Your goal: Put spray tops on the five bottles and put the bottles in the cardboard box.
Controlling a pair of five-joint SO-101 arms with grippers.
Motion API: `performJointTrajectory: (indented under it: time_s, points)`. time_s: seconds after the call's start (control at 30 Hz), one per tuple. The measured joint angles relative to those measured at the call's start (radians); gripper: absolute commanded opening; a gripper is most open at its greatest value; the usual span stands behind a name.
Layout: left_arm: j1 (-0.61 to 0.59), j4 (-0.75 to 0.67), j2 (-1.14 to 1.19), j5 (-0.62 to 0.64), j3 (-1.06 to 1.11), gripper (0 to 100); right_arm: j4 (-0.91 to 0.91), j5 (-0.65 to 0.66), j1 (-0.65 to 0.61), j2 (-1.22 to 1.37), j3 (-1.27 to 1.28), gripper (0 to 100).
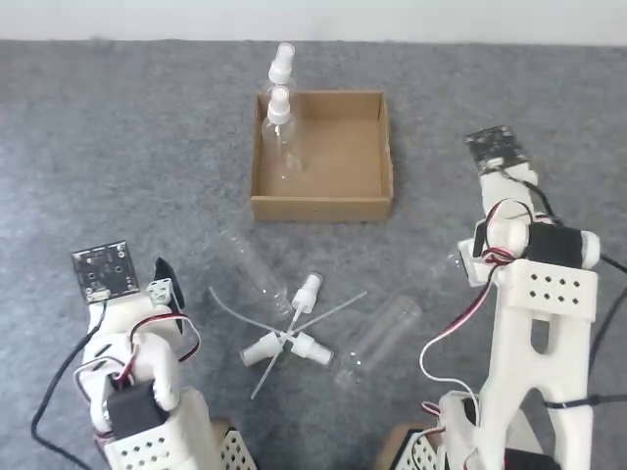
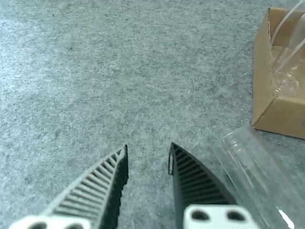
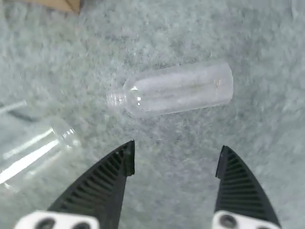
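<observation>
Left pincer [image 2: 147,151]: narrow gap, nothing held, over grey surface [image 2: 95,71]. Bare bottle [image 2: 252,164] lies just beside one finger. Right pincer [image 3: 176,149]: spread wide, empty, hovering above second bare bottle [image 3: 174,91] lying flat. Three spray tops [image 1: 312,350] tangled at 6 o'clock of cardboard box [image 1: 323,208]. Capped bottle [image 1: 280,137] inside box. Other capped bottle [image 1: 282,61] at box's 11 o'clock corner; in or out, can't tell.
</observation>
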Motion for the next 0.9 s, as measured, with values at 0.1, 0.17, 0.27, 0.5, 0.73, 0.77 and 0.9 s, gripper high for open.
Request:
performJointTrajectory:
  time_s: [0.1, 0.17, 0.27, 0.5, 0.73, 0.77, 0.9]
  points:
    - [0.0, 0.0, 0.0, 0.0, 0.0, 13, 0.0, 0.152, 0.0, 0.0, 0.0, 24.2]
    - [0.0, 0.0, 0.0, 0.0, 0.0, 13, 0.0, 0.247, 0.0, 0.0, 0.0, 24.2]
    - [0.0, 0.0, 0.0, 0.0, 0.0, 13, 0.0, 0.368, 0.0, 0.0, 0.0, 24.2]
    - [0.0, 0.0, 0.0, 0.0, 0.0, 13, 0.0, 0.644, -0.025, 0.0, 0.0, 24.2]
    - [0.0, 0.0, 0.0, 0.0, 0.0, 13, 0.0, 0.891, -0.04, 0.08, 0.0, 25.2]
    - [0.0, 0.0, 0.0, 0.0, 0.0, 13, 0.0, 0.911, -0.038, 0.103, 0.0, 27.3]
    - [0.0, 0.0, 0.0, 0.0, 0.0, 13, -0.029, 0.967, -0.04, 0.187, 0.0, 36.8]
